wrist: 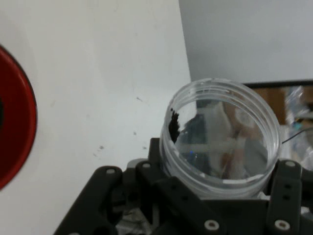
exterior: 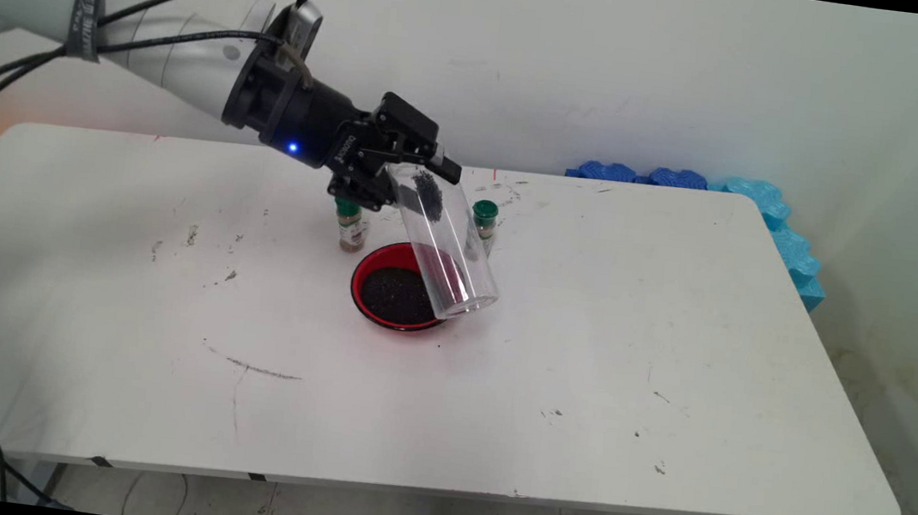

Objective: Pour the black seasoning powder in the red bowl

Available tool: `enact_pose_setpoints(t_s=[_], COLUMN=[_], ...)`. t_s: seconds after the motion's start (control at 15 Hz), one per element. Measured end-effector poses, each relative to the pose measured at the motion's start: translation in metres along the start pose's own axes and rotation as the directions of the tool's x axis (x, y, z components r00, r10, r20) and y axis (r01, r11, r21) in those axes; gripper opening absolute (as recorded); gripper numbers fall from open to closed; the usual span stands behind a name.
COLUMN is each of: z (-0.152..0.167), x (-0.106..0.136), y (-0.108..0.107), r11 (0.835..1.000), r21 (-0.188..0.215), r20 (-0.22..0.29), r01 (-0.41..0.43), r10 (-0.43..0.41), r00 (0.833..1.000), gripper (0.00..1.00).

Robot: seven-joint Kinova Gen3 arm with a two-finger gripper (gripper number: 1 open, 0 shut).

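Jaws: I saw the black two-finger gripper [exterior: 402,172] clamped on the mouth end of a clear plastic cylindrical jar [exterior: 445,243], 1 finger on each side of it.
Jar: it was tilted steeply, its open mouth up in the gripper and its closed end down and toward the right, just over the right rim of the bowl. A small clump of black grains [exterior: 428,191] clung inside near the held end. In the hand view the jar [wrist: 222,139] filled the space between the fingers [wrist: 283,196], with a dark smear on its left inner wall.
Bowl: a round red bowl [exterior: 362,274] sat on the white table [exterior: 584,375] directly beneath the jar, holding a layer of black grains.
Bottles: 2 small spice bottles with green caps stood upright behind the bowl, 1 at its left [exterior: 351,228] below the gripper, 1 at its right [exterior: 483,224] partly behind the jar.
Background: blue foam pieces [exterior: 775,216] lay against the wall past the table's far right corner.
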Motion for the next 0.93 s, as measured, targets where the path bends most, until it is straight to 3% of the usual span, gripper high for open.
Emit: enact_pose_setpoints(t_s=[0.27, 0.47, 0.67, 0.93], z=[0.001, 0.002, 0.004, 0.007], x=[0.004, 0.006, 0.007, 0.005], y=[0.013, 0.023, 0.035, 0.049], r11=[0.985, 0.959, 0.912, 0.809], r21=[0.035, 0.052, 0.058, 0.067], r20=[0.013, 0.013, 0.009, 0.006], r01=[-0.166, -0.277, -0.406, -0.584], r10=[0.166, 0.277, 0.406, 0.585], r00=[0.986, 0.961, 0.914, 0.811], gripper=[0.00, 0.00, 0.00, 0.00])
